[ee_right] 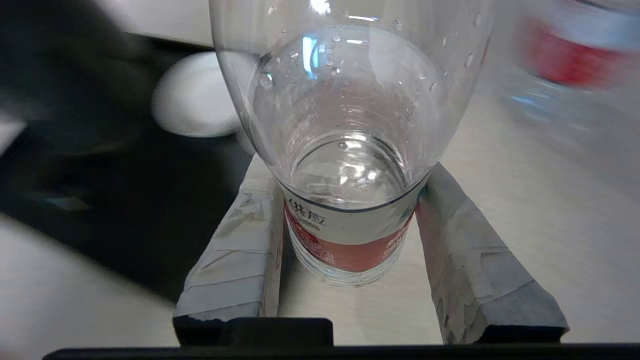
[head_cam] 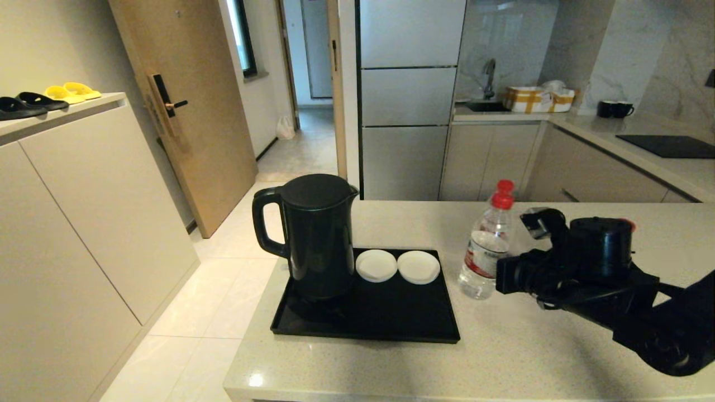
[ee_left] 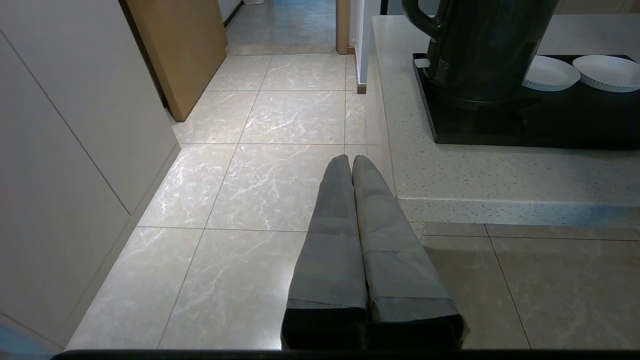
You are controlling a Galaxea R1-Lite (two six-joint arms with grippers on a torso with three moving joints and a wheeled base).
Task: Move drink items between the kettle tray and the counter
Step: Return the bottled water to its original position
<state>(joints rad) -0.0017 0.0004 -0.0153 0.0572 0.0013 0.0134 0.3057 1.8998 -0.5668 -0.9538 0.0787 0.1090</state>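
Note:
A clear water bottle with a red cap and a red-and-white label is held tilted over the beige counter, just right of the black kettle tray. My right gripper is shut on the bottle, with a taped finger against each side of its label. A second bottle stands to the right of the first; that bottle is blurred in the right wrist view. A spot of red shows behind my right wrist. My left gripper hangs shut and empty over the floor, off the counter's left edge.
On the tray stand a black kettle and two white saucers. The tray's front half is bare. The counter's left edge drops to the tiled floor. A pale cabinet with slippers on top stands at far left.

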